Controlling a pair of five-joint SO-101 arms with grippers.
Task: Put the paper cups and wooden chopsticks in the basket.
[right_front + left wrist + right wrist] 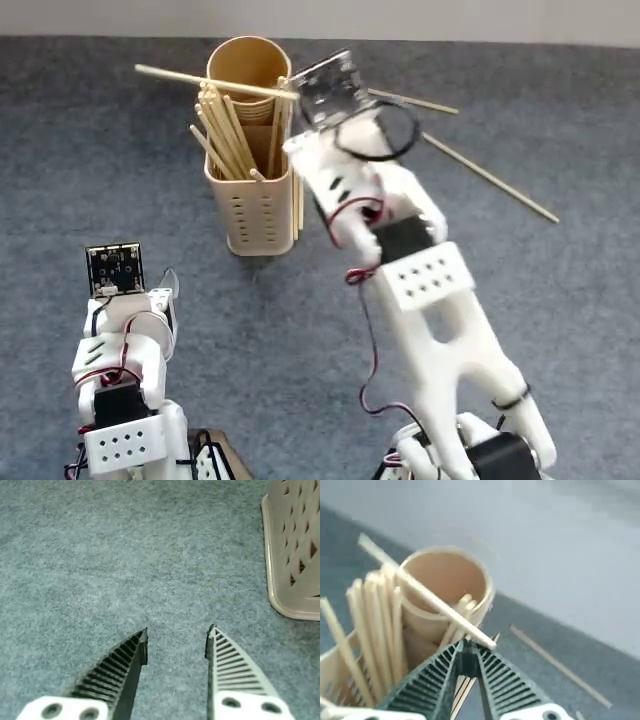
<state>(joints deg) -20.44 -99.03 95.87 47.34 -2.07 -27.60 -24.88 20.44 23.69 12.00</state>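
The beige perforated basket [255,215] stands upright on the grey carpet. It holds a paper cup [247,70] and several wooden chopsticks [222,135]. My right gripper [469,649] is beside the cup's rim, shut on the end of one chopstick [422,592]. That chopstick [205,81] lies level across the top of the cup. Two more chopsticks [492,179] lie on the carpet right of the basket. My left gripper [177,632] stands open low over bare carpet, with the basket [295,555] off to one side of it.
Grey carpet [90,150] covers the whole table. The right arm's body [400,240] stretches from the front edge up to the basket. The left arm [125,340] sits folded at the front left. A loose chopstick [555,662] lies to the right of the cup.
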